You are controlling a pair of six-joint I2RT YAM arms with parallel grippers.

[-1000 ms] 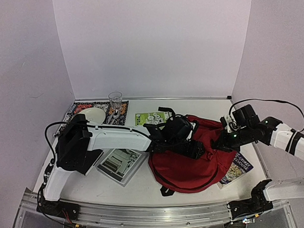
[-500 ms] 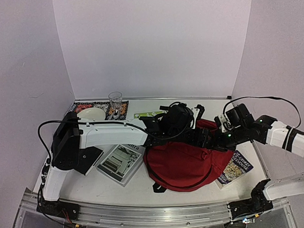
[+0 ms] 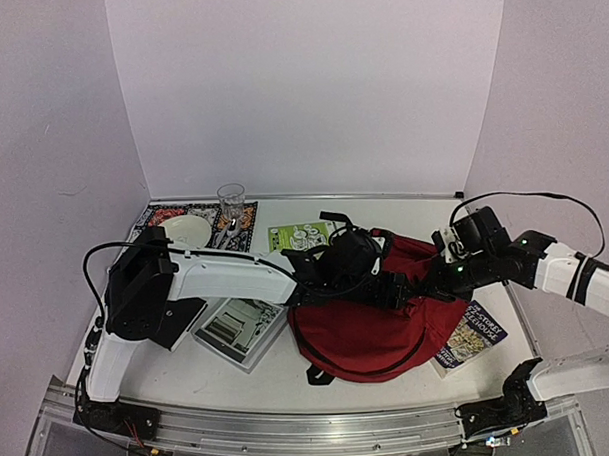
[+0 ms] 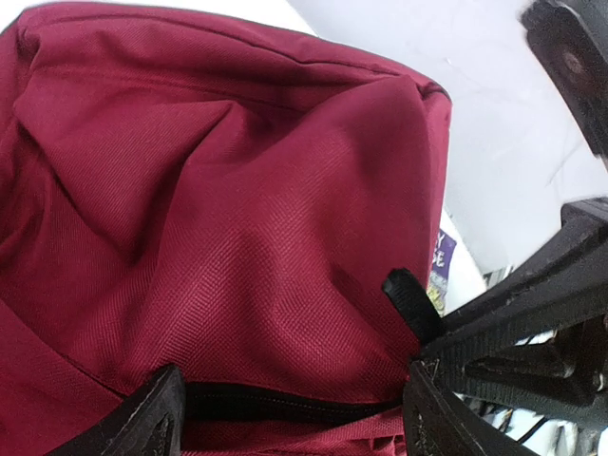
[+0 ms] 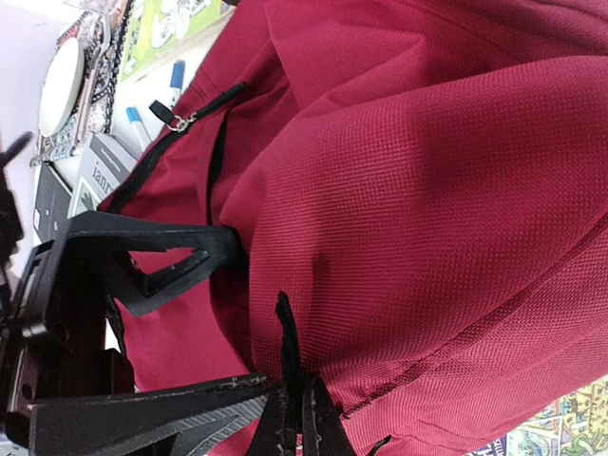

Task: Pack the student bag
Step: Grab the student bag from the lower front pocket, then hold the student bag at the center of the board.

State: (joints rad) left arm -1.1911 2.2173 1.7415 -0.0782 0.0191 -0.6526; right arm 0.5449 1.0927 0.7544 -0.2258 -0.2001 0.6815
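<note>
The student bag (image 3: 373,331), dark red with black trim, lies in the middle of the table. It fills the left wrist view (image 4: 237,190) and the right wrist view (image 5: 427,190). My left gripper (image 3: 378,283) is on the bag's top. Its jaws (image 4: 294,418) stand wide open on either side of the fabric above a black zip line (image 4: 285,404). My right gripper (image 3: 419,284) meets it from the right. Its fingers (image 5: 304,427) are shut on a thin black tab (image 5: 285,347) of the bag, also seen in the left wrist view (image 4: 410,302).
A patterned mat (image 3: 246,222) at the back left bears a white plate (image 3: 185,230) and a glass (image 3: 232,203). A green booklet (image 3: 297,234), a grey book (image 3: 238,330) and a colourful book (image 3: 471,337) lie around the bag. Blue markers (image 5: 177,74) lie near the zip pull (image 5: 176,119).
</note>
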